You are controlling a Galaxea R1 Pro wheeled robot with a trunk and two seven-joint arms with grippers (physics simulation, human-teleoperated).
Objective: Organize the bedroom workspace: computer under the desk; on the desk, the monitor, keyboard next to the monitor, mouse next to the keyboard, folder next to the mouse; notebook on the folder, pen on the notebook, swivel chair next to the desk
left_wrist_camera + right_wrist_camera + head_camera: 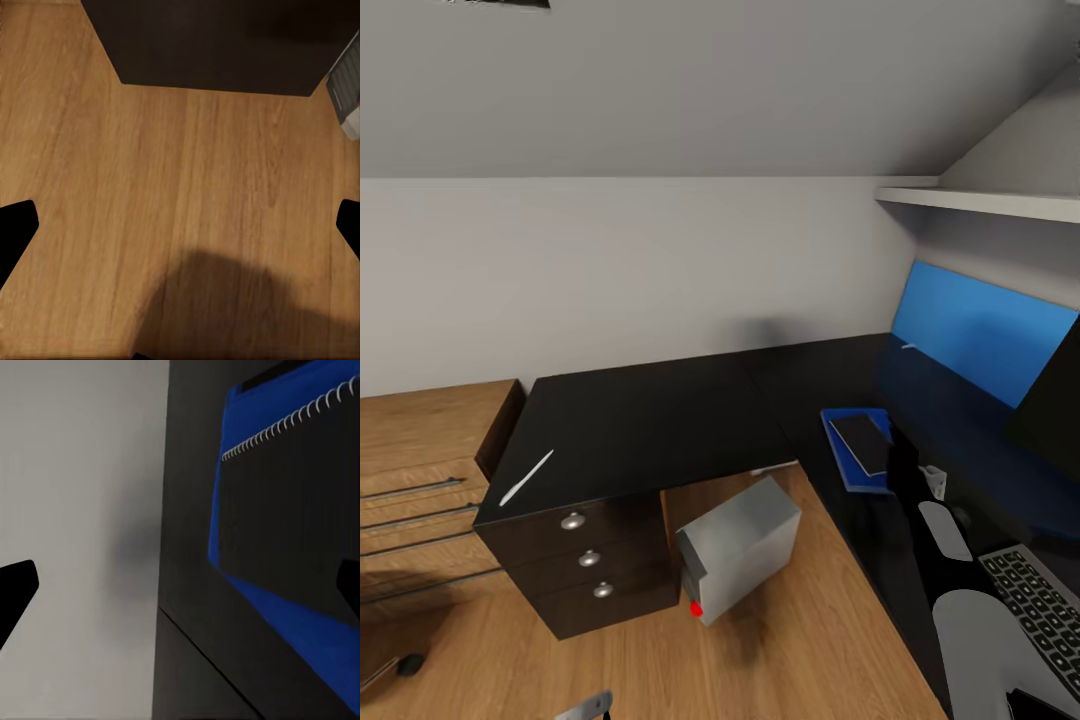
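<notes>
Fingers [15,585] of the right arm are hanging spread and empty over the notebook [862,443] on the folder [843,455]; the pen [525,478] is lying at the table's [660,420] far left end, nearer the left arm, whose fingers [15,225] are also spread.

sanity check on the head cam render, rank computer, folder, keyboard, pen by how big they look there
1. computer, largest
2. keyboard, cut off at the frame edge and nearest the camera, so unsure against the folder
3. folder, partly under the notebook
4. pen, thinnest
</notes>
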